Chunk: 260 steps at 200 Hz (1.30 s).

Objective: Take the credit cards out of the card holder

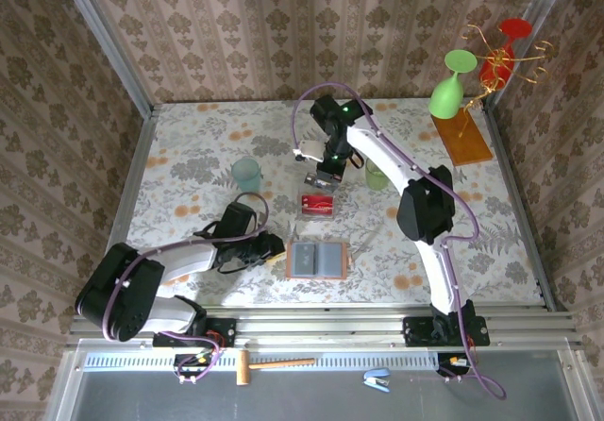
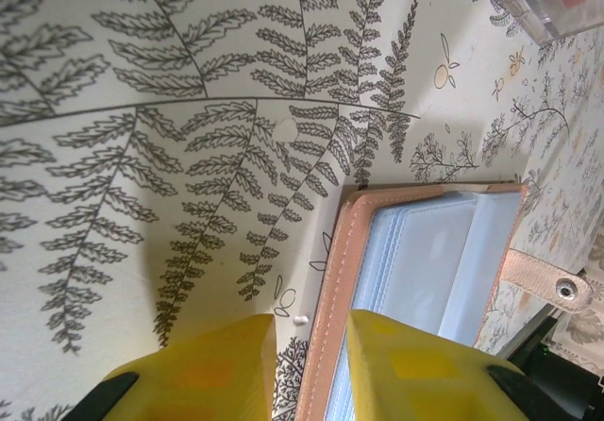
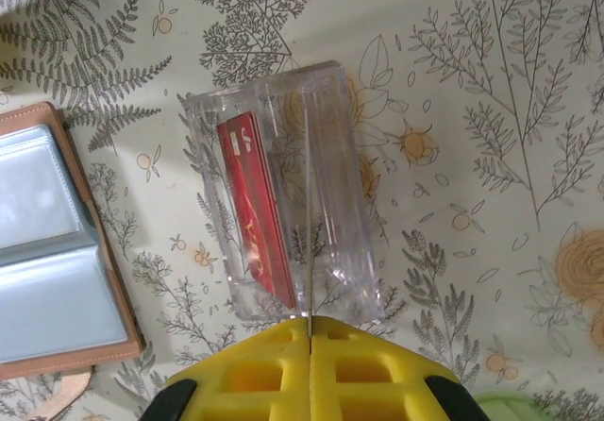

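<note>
Fern-print table (image 1: 189,185), top view: card holder (image 1: 317,261) lies open, credit cards (image 1: 319,202) sit in clear box (image 1: 319,214). Left wrist: left gripper (image 2: 310,322) jaws apart, straddling holder's rim. Right wrist: right gripper (image 3: 310,325) pressed together above box; pockets look empty, so not done yet

A clear plastic box (image 3: 344,185) sits on a fern-print tablecloth (image 1: 189,171). Left of the box and slightly farther back stands a teal cup (image 1: 246,173); to its right is a green cup (image 1: 377,177). Far right and back are a wooden board (image 1: 463,138), a green stemmed glass (image 1: 451,86) and a red stemmed glass (image 1: 510,48). Nearer than the box lie a hammer (image 1: 269,364) and a blue stapler (image 1: 377,378).
</note>
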### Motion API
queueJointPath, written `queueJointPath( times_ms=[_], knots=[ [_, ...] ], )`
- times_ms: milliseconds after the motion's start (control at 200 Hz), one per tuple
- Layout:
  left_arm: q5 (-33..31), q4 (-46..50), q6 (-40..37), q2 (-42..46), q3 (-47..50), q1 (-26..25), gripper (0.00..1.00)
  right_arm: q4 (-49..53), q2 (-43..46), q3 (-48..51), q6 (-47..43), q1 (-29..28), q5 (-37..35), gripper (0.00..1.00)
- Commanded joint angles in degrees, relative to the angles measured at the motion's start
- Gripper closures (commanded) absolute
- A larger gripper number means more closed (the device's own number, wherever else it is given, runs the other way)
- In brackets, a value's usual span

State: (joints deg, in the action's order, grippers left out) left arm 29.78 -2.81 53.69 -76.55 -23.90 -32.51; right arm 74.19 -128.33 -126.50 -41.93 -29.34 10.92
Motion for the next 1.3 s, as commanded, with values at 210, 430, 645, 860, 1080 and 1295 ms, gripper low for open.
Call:
queueJointPath(
  times_ms=[210,430,645,860,1080,1295],
  knots=[
    [-0.43,3.71,-1.40,2.41,-1.07,1.13,0.73,9.36,-7.54,-8.86,-8.22,0.47,1.04,1.00],
    [-0.82,5.08,-1.39,3.87,-0.62,1.56,0.73,10.80,-10.18,-10.20,-10.59,0.38,3.66,1.00],
    [-1.56,5.89,-0.94,5.34,-0.27,1.93,0.73,11.32,-12.94,-11.71,-11.07,0.16,3.76,0.98],
    [-1.68,6.76,-1.05,6.15,-0.54,2.01,0.73,10.77,-11.92,-12.20,-10.29,0.25,3.68,0.84],
    [-1.31,6.22,-0.84,6.54,-0.97,2.03,0.73,8.38,-7.83,-12.22,-8.27,0.33,0.77,0.79],
    [-1.39,5.85,-0.76,8.52,-0.73,2.06,0.73,3.79,-2.92,-10.21,-1.69,0.22,-0.02,0.77]
  ],
)
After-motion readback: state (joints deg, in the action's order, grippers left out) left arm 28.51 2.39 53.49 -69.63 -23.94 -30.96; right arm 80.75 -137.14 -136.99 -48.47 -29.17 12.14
